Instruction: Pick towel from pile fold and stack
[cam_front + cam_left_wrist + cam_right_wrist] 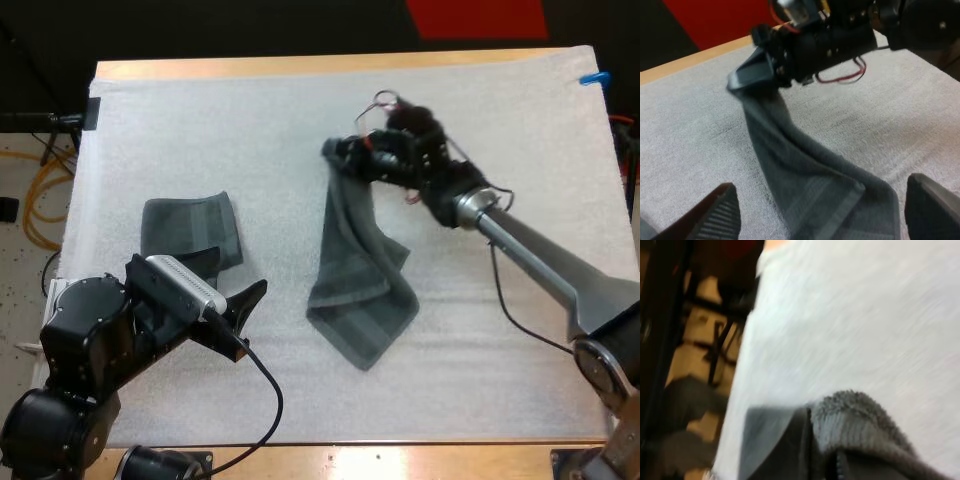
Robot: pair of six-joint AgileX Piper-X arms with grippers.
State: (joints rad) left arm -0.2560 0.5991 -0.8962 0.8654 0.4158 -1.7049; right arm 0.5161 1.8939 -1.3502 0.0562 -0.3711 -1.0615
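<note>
Towel [355,285] hangs from my right gripper [337,157], jaws pinching it; left gripper [245,318] jaws spread. Folded towel [190,232] at 9 o'clock; fold, stack pending.

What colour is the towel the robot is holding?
The towel is dark grey-green, clearest in the high view.

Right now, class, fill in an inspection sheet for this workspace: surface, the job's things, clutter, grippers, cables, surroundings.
Surface: white mat lying flat on a wooden table.
Job's things: hanging towel, its lower end resting on the mat; folded towel lying flat.
Clutter: nothing seen.
Grippers: right gripper shut on the hanging towel's top edge; left gripper open, beside the folded towel.
Cables: yellow cable on the floor.
Surroundings: floor on the folded towel's side of the table.
</note>
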